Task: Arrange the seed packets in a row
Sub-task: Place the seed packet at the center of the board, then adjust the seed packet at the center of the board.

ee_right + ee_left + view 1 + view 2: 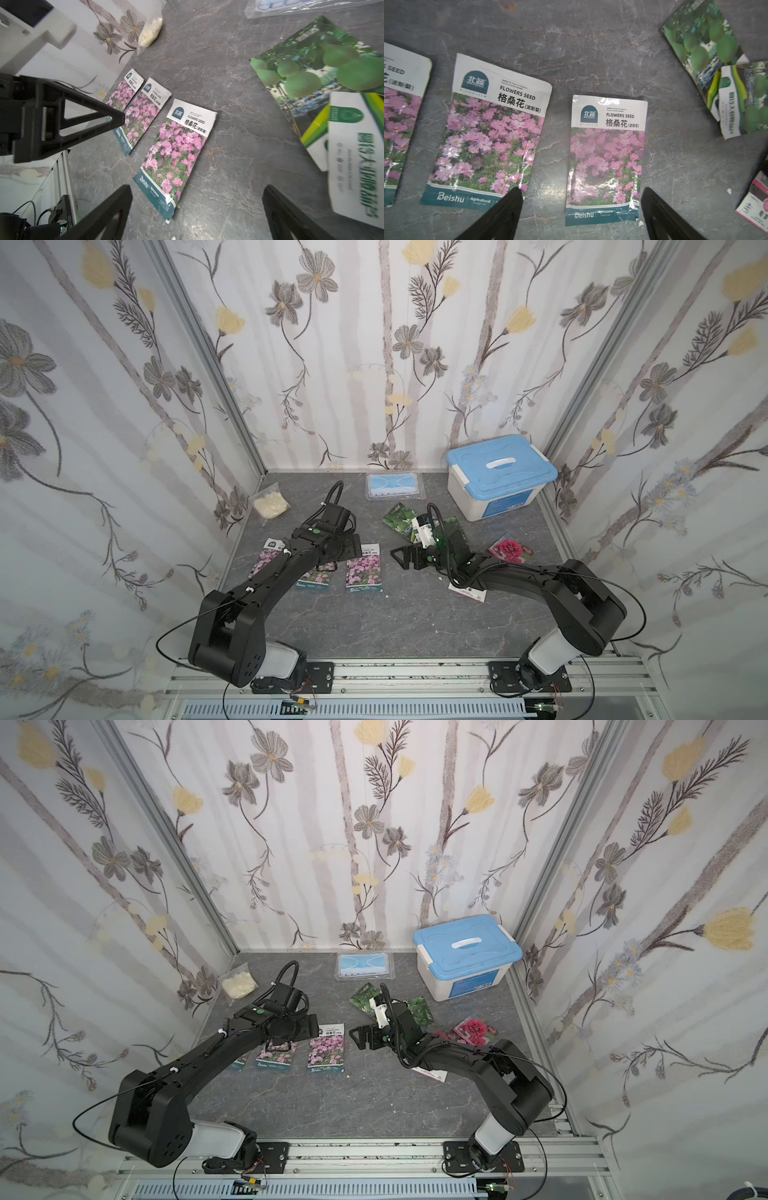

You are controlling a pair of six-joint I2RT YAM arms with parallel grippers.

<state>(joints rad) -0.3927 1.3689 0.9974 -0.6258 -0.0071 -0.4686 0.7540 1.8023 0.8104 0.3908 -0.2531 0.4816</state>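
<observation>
Three pink-flower packets (365,568) lie face up in a row, lower centre-left in both top views, with narrow gaps between them. Left gripper (581,195) has its jaws spread wide and holds nothing. In the left wrist view its fingertips (513,197) frame the bottom end of the rightmost pink packet (605,160), one tip over the lower corner of the middle packet (488,141). Contact: can't tell. Right gripper (197,193) is also wide open and empty, over bare table (228,104). In the right wrist view the rightmost pink packet sits just up-left of it, with two overlapping gourd packets (311,72) at the frame's right edge. Red-bloom packet (509,549) lies right of centre in a top view. Another packet (467,593) lies white side up, partly under the right arm.
</observation>
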